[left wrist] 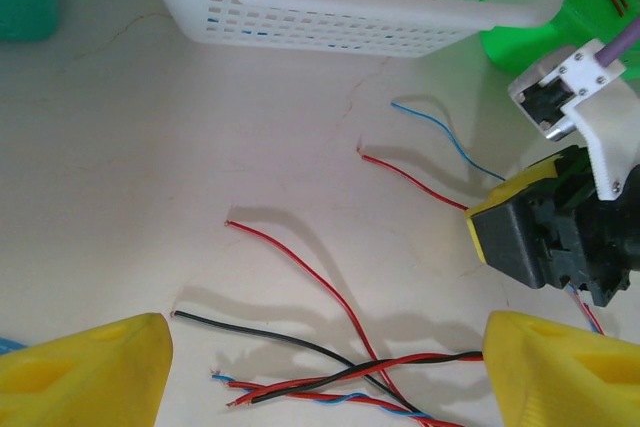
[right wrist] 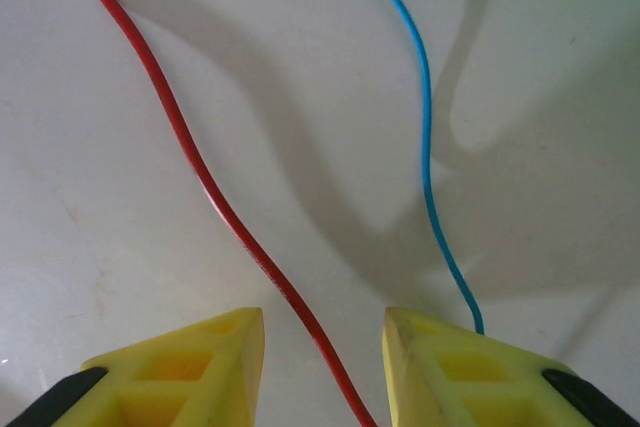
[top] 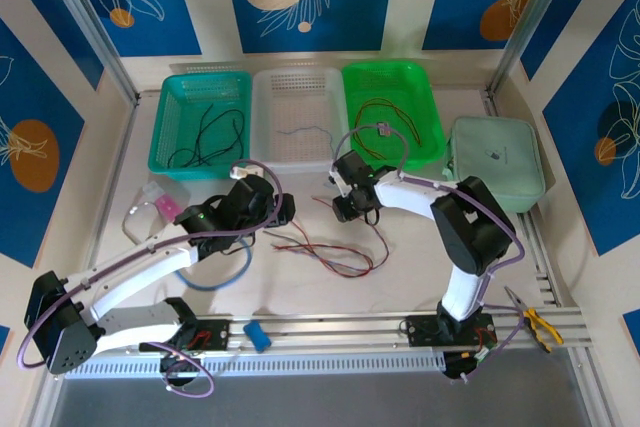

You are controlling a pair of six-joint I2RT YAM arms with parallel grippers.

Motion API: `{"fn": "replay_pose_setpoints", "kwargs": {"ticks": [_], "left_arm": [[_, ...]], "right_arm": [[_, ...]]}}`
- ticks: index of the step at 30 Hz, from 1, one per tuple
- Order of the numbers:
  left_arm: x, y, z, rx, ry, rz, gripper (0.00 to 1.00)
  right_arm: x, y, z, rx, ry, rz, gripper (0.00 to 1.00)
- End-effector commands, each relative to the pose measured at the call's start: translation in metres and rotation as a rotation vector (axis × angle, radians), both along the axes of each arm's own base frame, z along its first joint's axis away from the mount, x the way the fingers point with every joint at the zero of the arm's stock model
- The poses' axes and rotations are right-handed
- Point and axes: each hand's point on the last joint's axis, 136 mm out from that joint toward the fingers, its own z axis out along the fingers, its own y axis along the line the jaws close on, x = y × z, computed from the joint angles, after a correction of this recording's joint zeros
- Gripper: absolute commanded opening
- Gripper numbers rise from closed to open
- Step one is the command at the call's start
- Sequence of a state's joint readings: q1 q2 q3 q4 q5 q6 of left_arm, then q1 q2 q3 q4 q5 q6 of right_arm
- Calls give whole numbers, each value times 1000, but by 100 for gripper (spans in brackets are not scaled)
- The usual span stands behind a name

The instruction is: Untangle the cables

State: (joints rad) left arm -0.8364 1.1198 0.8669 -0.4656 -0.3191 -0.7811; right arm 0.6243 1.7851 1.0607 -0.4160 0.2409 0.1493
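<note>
Where the thin, glossy cables (left wrist: 365, 375) cross, they twist in pairs.

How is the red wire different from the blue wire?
The red wire looks thicker than the blue wire. Red passes between the fingers of the right gripper; blue goes behind one finger. Red's bare tip shows; blue runs off the top. Both are bendy and lie on the white table.

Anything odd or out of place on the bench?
Nothing damaged or spilled. Yellow-handled pliers lie askew on the front rail, far right. The loose cables are twisted together.
</note>
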Motion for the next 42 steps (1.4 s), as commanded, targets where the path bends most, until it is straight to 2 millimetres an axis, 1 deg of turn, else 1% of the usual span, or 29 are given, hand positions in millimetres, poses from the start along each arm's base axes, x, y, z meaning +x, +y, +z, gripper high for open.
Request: {"fn": "replay_pose_setpoints", "kwargs": {"ticks": [1, 4, 13, 17, 23, 27, 30, 33, 38, 42], "left_arm": [[-3, 6, -3, 15, 6, 10, 81], [-2, 6, -2, 16, 1, 10, 81], [-2, 5, -1, 17, -2, 6, 81], [-2, 5, -1, 17, -2, 5, 81], [-2, 5, 0, 16, -2, 3, 81], [-2, 6, 2, 12, -7, 4, 81], [-3, 6, 5, 5, -11, 2, 81], [-2, 5, 9, -3, -19, 2, 81], [1, 3, 17, -16, -33, -3, 81], [2, 0, 24, -29, -41, -13, 81]], "right_arm": [[3, -3, -2, -53, -7, -42, 36], [2, -4, -6, -77, -19, -49, 35], [-16, 10, -19, -104, -16, 33, 30], [-20, 11, -21, -97, -5, 37, 24], [-21, 14, -15, -78, -14, 54, 10], [-21, 17, 2, -60, -67, 83, 4], [-22, 17, 20, -76, -137, 129, 0], [-22, 12, 39, -70, -197, 142, 0], [-26, 8, 81, 3, -306, 146, 0], [-28, -1, 122, 81, -421, 125, 0]]}}
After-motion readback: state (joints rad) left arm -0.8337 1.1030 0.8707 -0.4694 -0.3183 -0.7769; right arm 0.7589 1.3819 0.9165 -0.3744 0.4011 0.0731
